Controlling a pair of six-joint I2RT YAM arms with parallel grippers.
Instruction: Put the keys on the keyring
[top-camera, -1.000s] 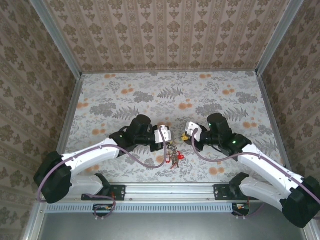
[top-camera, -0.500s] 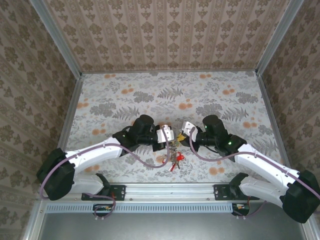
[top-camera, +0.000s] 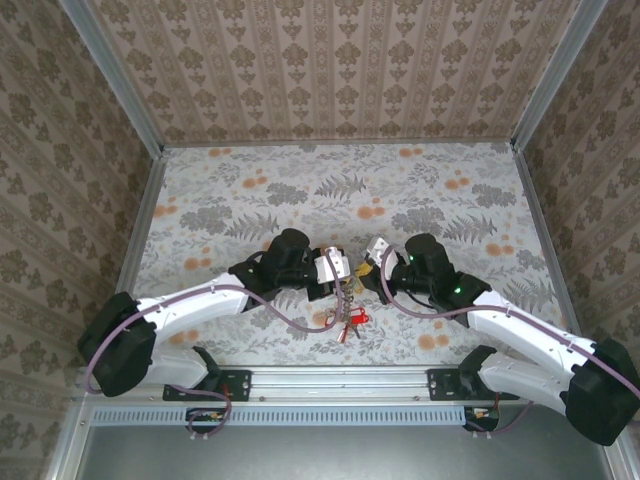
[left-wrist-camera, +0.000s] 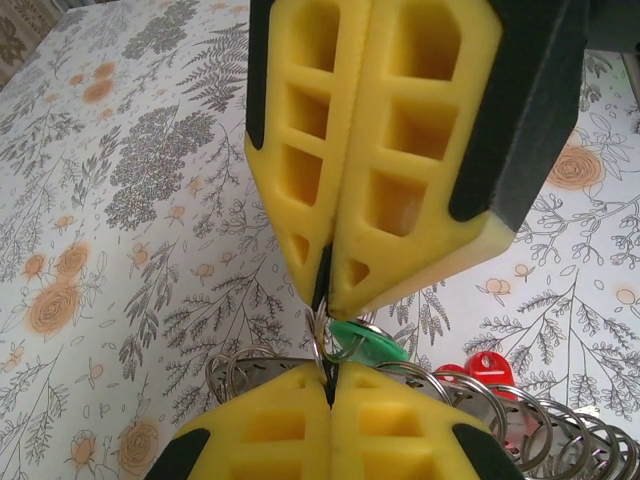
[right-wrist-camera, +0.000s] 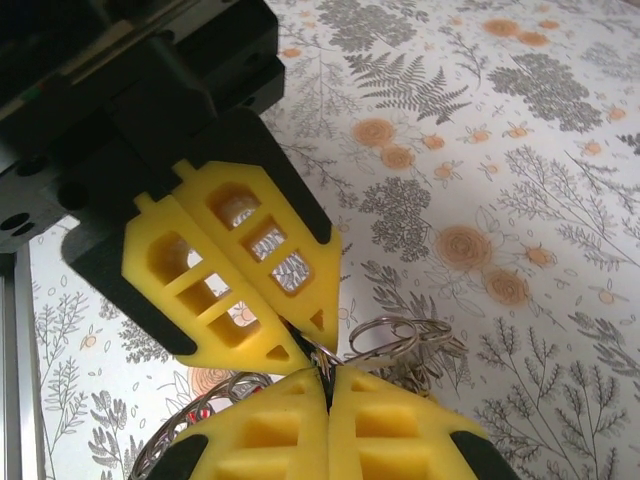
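The keyring (right-wrist-camera: 400, 335) is a bunch of thin wire split loops. One loop is caught right at the meeting tips of the two tools, and the others fan out just beside and below them. The keys (top-camera: 348, 312) dangle under that point. A green key head (left-wrist-camera: 368, 338) hangs just beneath the tips, and a red key head (left-wrist-camera: 487, 366) sits further to one side among more coils.

I judge the bunch to be light, hard and springy. The wire is stiff enough to hold its shape, but it is smooth, round and narrow, so it will likely twist or slip out of soft foam pads if pulled sideways. The coils must be pried apart to pass a key. The best hold is therefore on the wire close to the split, with the pads across it rather than along it. A key is best taken by its flat plastic head, which offers a broad face and leaves the hole free.

The left gripper (left-wrist-camera: 330, 378) has its yellow pads pressed together on the wire loop, carrying the bunch. The right gripper (left-wrist-camera: 325, 298) comes in tip to tip against it, pads also pressed together with something thin and dark in the seam. Whether that is the same wire or a key blade I cannot tell. The floral tablecloth (left-wrist-camera: 150, 200) lies beneath both tools.
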